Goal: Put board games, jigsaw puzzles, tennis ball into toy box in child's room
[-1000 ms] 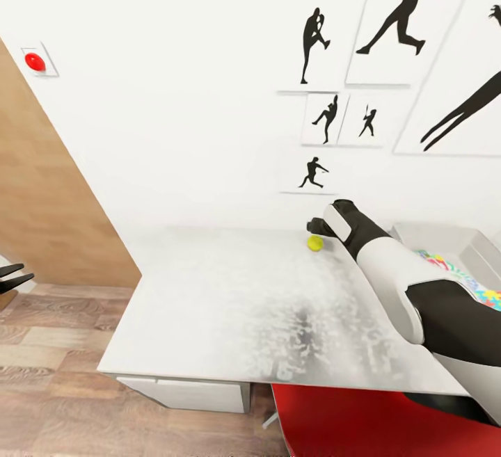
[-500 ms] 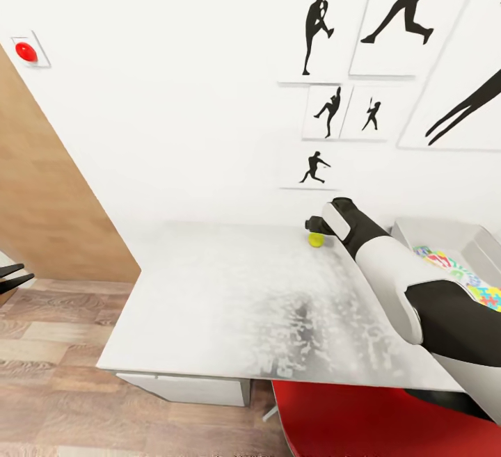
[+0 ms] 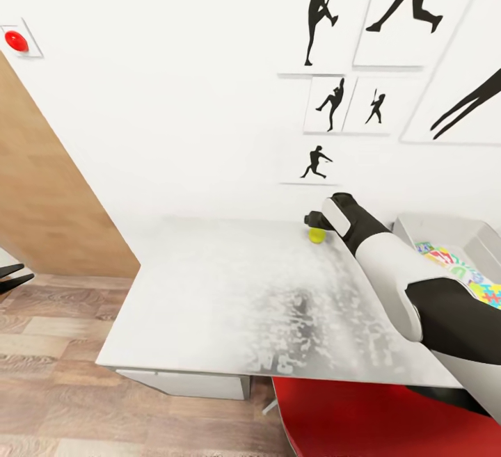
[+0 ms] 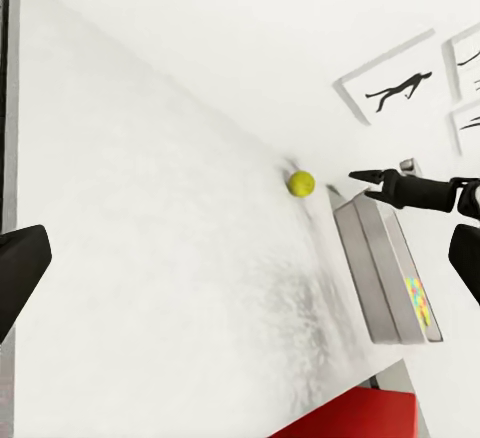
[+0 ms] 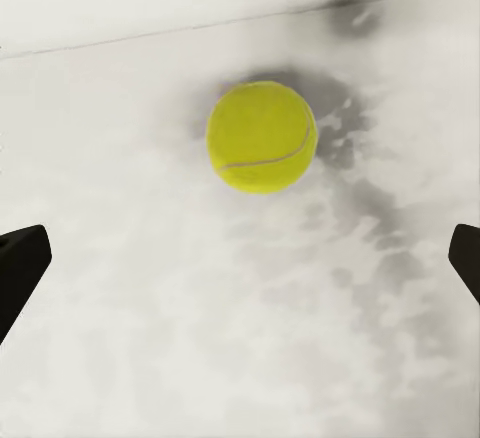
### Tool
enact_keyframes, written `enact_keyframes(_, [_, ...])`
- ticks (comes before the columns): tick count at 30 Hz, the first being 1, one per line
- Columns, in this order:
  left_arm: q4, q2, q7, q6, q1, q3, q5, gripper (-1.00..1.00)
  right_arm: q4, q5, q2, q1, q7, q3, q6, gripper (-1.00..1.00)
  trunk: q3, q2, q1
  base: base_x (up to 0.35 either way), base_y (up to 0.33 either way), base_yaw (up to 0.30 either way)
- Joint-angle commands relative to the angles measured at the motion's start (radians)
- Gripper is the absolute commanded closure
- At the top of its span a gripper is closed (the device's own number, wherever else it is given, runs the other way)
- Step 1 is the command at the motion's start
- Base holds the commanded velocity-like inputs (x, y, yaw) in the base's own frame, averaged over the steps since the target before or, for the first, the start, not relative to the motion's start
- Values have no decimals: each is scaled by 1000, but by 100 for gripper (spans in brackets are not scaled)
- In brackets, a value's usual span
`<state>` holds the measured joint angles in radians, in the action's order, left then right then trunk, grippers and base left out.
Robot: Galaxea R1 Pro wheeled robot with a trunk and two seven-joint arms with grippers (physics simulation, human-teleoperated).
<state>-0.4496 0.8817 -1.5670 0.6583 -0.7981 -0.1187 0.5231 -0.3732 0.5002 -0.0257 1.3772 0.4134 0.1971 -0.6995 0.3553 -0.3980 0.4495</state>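
At the bottom of the head view a glossy red seat (image 3: 348,419) sits under the near edge of the white, speckled rectangular table (image 3: 229,304), which fills the middle of the frame. From the lower right corner the white-and-black right arm (image 3: 410,290) reaches diagonally up across the tabletop, and its right gripper (image 3: 313,224) hangs just above the small yellow-green tennis ball (image 3: 316,235) in the middle right of the frame, near the table's far edge by the wall. In the right wrist view the ball (image 5: 261,137) rests on the table in the upper middle, with the two dark fingertips (image 5: 20,268) spread wide at the frame's sides, released and touching nothing. At the right edge of the head view the grey open toy box (image 3: 445,227) stands on the table, a colourful jigsaw puzzle (image 3: 463,273) showing inside it. At the far left edge the black left gripper (image 3: 12,277) hovers over the wooden floor, fingers parted. Beyond the table, black athlete silhouettes (image 3: 320,19) hang on the white wall.
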Motion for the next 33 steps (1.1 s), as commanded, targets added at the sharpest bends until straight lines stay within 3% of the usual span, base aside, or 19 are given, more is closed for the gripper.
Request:
enact_keyframes(1, [0,0,-4,11,-1,1,0,-100,-1,11,0,1,8,8,-3,-100,3,-2,1,0,0,0])
enact_keyframes(17, [35,19,-4,5,0,-1,-3,-100,-1,7,0,11,10,8,1,-100,29,-2,1,0,0,0])
enact_keyframes(19, [40,23,-4,-8,0,-1,-2,-100,-1,-11,0,11,10,11,2,-100,32,-2,1,0,0,0])
enact_keyframes(25, [51,33,-4,-27,0,0,-2,-100,-1,-121,0,11,8,15,9,-100,42,-2,1,0,0,0])
enact_keyframes(33, [52,33,-4,-29,0,1,-2,-100,-1,-140,0,11,8,13,10,-100,55,-2,1,0,0,0])
